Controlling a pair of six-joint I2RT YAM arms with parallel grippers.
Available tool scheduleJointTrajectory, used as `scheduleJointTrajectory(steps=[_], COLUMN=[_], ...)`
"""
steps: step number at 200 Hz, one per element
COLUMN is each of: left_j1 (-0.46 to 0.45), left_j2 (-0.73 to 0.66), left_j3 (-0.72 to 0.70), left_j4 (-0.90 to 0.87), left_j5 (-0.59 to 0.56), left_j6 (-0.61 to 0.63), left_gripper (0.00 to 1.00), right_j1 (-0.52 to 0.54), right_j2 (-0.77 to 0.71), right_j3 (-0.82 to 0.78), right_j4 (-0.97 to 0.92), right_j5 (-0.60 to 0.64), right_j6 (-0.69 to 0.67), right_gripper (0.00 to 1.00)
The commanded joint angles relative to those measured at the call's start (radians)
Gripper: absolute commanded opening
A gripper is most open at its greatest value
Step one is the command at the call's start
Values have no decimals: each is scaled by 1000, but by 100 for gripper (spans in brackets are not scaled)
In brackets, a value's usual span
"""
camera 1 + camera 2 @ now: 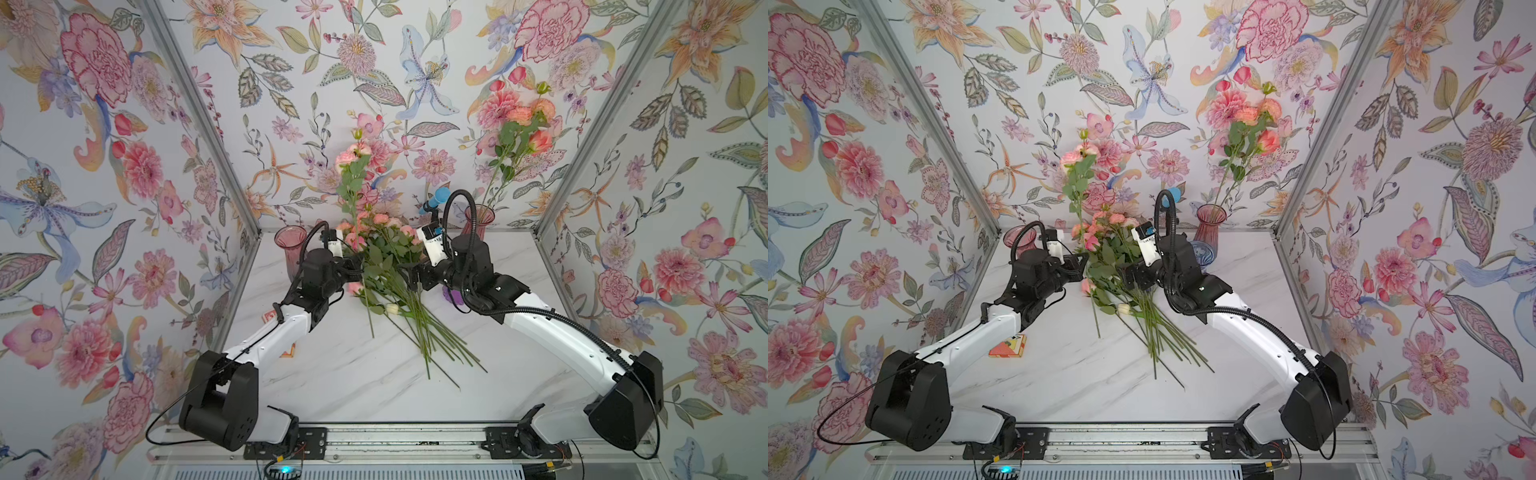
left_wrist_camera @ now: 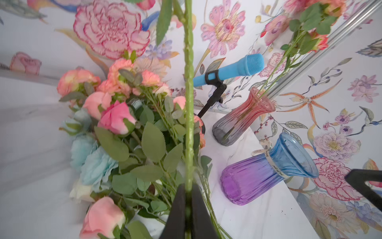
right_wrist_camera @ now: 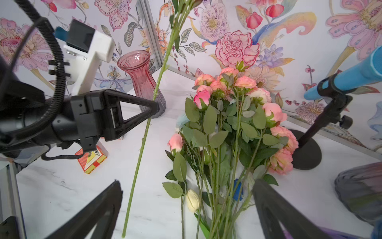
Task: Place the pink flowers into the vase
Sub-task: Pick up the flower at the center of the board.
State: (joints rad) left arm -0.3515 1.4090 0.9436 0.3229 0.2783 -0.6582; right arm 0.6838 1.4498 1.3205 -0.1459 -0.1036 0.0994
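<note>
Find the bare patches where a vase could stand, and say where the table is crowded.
Free: the front of the table, between the stem ends and the front rail; also a strip between the right arm and the wall. Crowded: the back, from the pink vase across flower pile and microphone stand to the filled vase.

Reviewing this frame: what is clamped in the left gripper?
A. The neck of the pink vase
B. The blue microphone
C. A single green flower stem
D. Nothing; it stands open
C: in the left wrist view the left gripper has its jaws closed on one green flower stem that runs up between them, apart from the bunch of pink flowers lying beside it.
</note>
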Motion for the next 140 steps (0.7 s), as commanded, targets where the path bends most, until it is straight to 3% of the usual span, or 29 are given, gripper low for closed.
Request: scheduleJointTrajectory(steps=[1, 27, 73, 140], left_j1=[9, 5, -67, -94], left_j2=[-28, -56, -138, -156], left_j3=[12, -95, -120, -160], left_j4=[27, 179, 146, 193], left_j5=[19, 47, -37, -45], left_j6=[128, 116, 243, 258], left_gripper=[0, 0, 0, 0], right_j1=[-5, -8, -7, 14], right_j2=[54, 118, 214, 287], right_j3=[88, 183, 304, 418], right_j4=[-20, -35, -42, -42], right_j5=[-32, -20, -39, -110], right_j6=[32, 52, 66, 124], right_gripper=[99, 99, 99, 100])
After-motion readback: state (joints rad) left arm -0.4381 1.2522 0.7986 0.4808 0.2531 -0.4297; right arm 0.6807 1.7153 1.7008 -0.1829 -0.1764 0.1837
